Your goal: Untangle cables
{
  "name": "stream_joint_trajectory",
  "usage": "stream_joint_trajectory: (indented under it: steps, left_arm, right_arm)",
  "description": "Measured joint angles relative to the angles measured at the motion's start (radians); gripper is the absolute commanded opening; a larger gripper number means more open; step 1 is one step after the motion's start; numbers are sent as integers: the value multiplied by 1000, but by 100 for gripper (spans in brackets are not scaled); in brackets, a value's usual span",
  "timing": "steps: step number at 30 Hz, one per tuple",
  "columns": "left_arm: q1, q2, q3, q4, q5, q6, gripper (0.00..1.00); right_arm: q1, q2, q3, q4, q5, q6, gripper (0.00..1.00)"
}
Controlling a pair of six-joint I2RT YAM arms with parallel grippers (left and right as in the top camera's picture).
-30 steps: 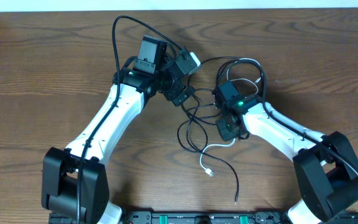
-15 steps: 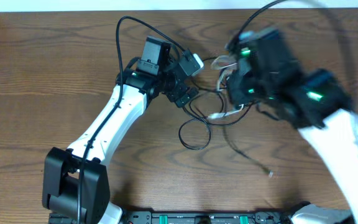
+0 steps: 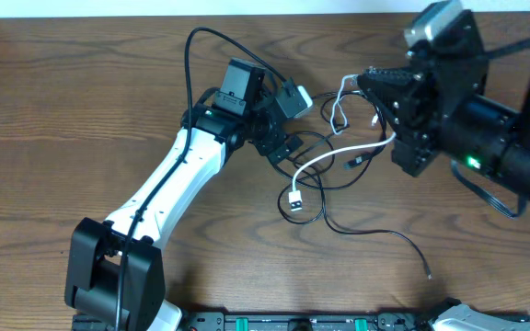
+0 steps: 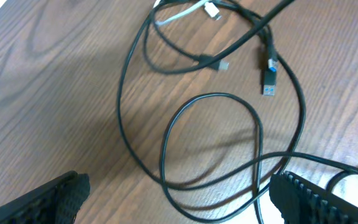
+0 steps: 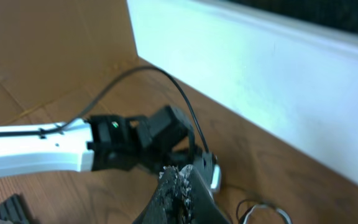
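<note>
Over the table [image 3: 81, 110] your right gripper [image 5: 180, 178] is hanging high, pinched shut, seemingly on the white cable [image 3: 339, 154]. The left gripper [image 4: 179, 186] is hovering wide open over the black cables [image 4: 216, 94] looping on the wood. Be pulling slowly, watching that the white plug [image 3: 294, 197] isn't snagging.

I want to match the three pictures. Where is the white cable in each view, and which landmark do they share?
Overhead: the white cable curves from its plug at the centre up toward the right.
Left wrist: the white cable lies at the top edge, near the middle.
Right wrist: a pale loop at the bottom edge may be it; I cannot tell.
Shared landmark: the wooden table.
</note>
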Motion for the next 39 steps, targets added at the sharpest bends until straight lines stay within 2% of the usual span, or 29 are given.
stream_joint_trajectory:
  steps: [9,15,21,32,39]
  left_arm:
    - [-50,0,0,19,22,0,98]
    - [-52,0,-4,233,-5,-1,98]
    - [-53,13,-4,356,-19,-1,98]
    - [-53,172,-4,364,-22,-1,98]
    - [-61,208,-4,349,56,-1,98]
  right_arm:
    - [0,-21,81,-1,-23,-22,1]
    - [0,-80,104,-35,-29,-26,1]
    - [0,-117,113,-89,-34,-28,1]
    - [0,-109,115,-121,-35,-28,1]
    - [0,-110,115,-140,-23,-28,1]
